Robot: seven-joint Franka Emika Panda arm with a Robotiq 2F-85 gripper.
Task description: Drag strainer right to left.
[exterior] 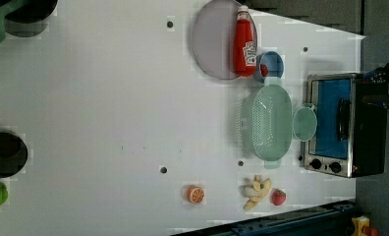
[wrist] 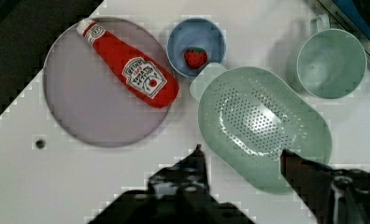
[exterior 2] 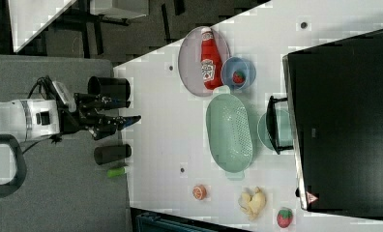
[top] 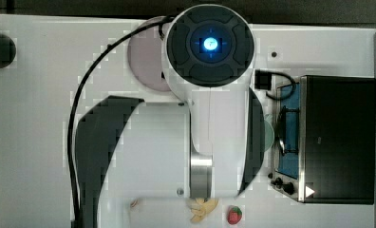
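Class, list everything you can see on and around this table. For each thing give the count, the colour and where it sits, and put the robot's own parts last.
strainer: 1, pale mint green, beside the toaster oven
cup: 1, mint green, between strainer and oven
toaster oven: 1, black and silver, at the left view's right
plate: 1, lilac, near the table's edge
ketchup bottle: 1, red, lying on the plate
bowl: 1, blue, holding a strawberry
strawberry: 1 loose, red, next to the banana
banana: 1, peeled, yellow
orange half: 1, orange
table: 1, white
gripper: 1, black, open, above the strainer
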